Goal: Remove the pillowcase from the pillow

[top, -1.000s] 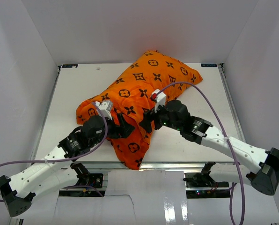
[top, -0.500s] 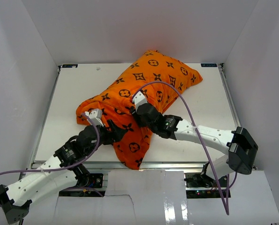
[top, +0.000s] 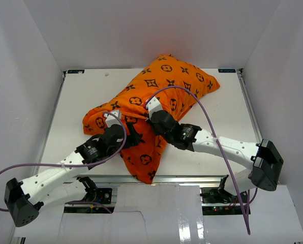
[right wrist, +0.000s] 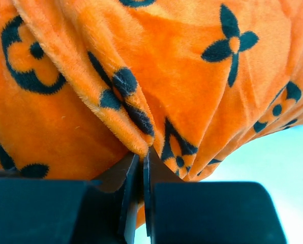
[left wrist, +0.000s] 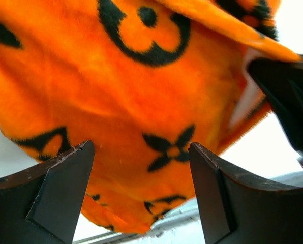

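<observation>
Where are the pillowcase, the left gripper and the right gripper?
pillowcase [top: 167, 81], top view, its patterned upper side.
left gripper [left wrist: 140, 152], left wrist view, between its open fingers.
right gripper [right wrist: 140, 161], right wrist view, fingertips pinching a fold.

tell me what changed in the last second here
The right gripper shifted left over the pillowcase, and its jaws shut on a fold of the orange fabric. The left gripper drew back a little, then returned beside it, jaws open. The pillowcase lies where it was, not yet pulled off.
</observation>
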You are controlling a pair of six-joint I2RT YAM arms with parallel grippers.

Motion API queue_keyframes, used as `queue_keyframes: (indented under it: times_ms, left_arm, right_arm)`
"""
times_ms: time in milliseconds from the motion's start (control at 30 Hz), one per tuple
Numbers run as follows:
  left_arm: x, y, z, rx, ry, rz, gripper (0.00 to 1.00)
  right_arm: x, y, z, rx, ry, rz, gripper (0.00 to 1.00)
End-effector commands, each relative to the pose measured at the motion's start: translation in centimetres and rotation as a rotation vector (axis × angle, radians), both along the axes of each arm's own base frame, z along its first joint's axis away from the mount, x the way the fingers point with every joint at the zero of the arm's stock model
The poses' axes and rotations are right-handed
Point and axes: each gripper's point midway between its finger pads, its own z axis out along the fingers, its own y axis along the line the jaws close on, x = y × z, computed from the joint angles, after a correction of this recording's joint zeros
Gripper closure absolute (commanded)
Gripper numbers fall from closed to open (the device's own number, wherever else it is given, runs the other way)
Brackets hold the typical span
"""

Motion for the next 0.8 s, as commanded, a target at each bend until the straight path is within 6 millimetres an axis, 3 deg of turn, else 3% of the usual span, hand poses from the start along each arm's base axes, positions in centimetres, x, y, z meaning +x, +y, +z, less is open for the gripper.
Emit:
queue_keyframes:
  times_ms: [0, 133, 233, 267, 333, 367, 567, 767]
  left_arm:
    - [1.4, 0.7, -0.2, 0.071, -0.008, 0.070, 0.14]
    - [1.2, 3.1, -2.6, 0.185, 0.049, 0.161, 0.24]
    - [0.7, 5.1, -3.2, 0.231, 0.055, 0.226, 0.49]
    - [0.6, 5.5, -3.3, 0.236, 0.055, 0.234, 0.63]
    - [0.1, 6.3, -2.9, 0.221, 0.047, 0.246, 0.82]
    - [-0.2, 6.5, -3.0, 0.211, 0.048, 0.252, 1.00]
    - [-0.8, 8.3, -2.0, 0.169, 0.032, 0.332, 1.00]
    - [-1.6, 10.7, -1.7, 0.201, 0.053, 0.441, 1.00]
  right_arm:
    - [0.9, 0.0, 0.6, 0.043, -0.004, -0.019, 0.92]
    - [1.7, -1.1, 0.1, 0.075, 0.015, -0.047, 0.92]
    - [1.8, -2.4, 0.2, 0.131, 0.020, -0.082, 0.92]
    - [1.8, -2.4, 1.2, 0.180, 0.005, -0.074, 0.92]
    - [1.5, -3.3, 0.3, 0.192, 0.016, -0.086, 0.92]
    - [1.6, -3.2, 1.3, 0.233, -0.006, -0.087, 0.92]
    - [1.6, -3.8, 1.4, 0.274, -0.006, -0.112, 0.92]
    - [1.1, -2.6, 1.0, 0.297, 0.020, -0.053, 0.92]
